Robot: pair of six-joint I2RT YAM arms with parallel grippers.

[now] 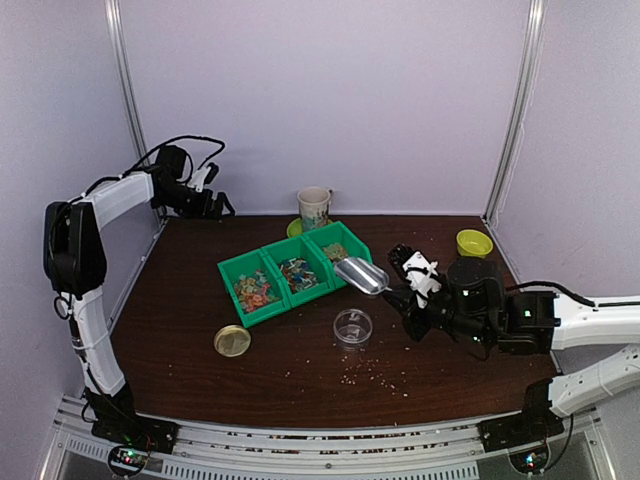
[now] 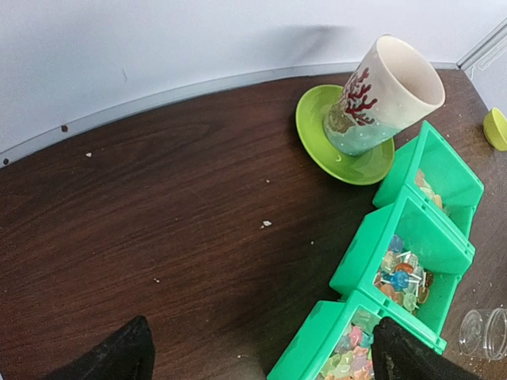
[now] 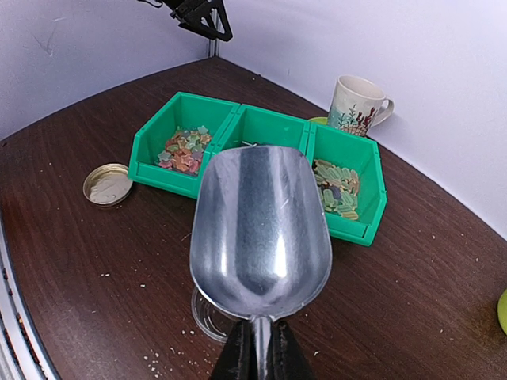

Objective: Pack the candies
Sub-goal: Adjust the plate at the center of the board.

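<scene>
At the far left, the left gripper (image 1: 214, 207) hangs high over the back corner of the table (image 1: 180, 310), its jaws spread fully apart with nothing between them; in its wrist view the two black fingertips (image 2: 119, 356) stand wide at the bottom edge, the left one above bare wood, the right one over a green bin. Nearer the front lies a round tan lid (image 1: 232, 341), flat on the table and just apart from the near end of a diagonal row of three green bins (image 1: 238, 258). The candies (image 1: 256, 290) sit inside these bins: an orange, yellow and green mix in the left bin, blue and brownish pieces in the middle one, and pale green ones in the right one. Behind the row stands a patterned mug (image 1: 314, 207) on a green saucer (image 1: 295, 229). In front of the bins a small clear jar (image 1: 353, 326) stands upright and uncovered, with pale specks (image 1: 380, 372) scattered on the wood near it. Above and just right of the jar a metal scoop (image 1: 362, 275) is held in the air, its bowl bare and shiny and pointed toward the bins. The right gripper (image 1: 398, 297) is clamped tight on the scoop's handle. A small yellow-green dish (image 1: 474, 242) rests at the back right.
</scene>
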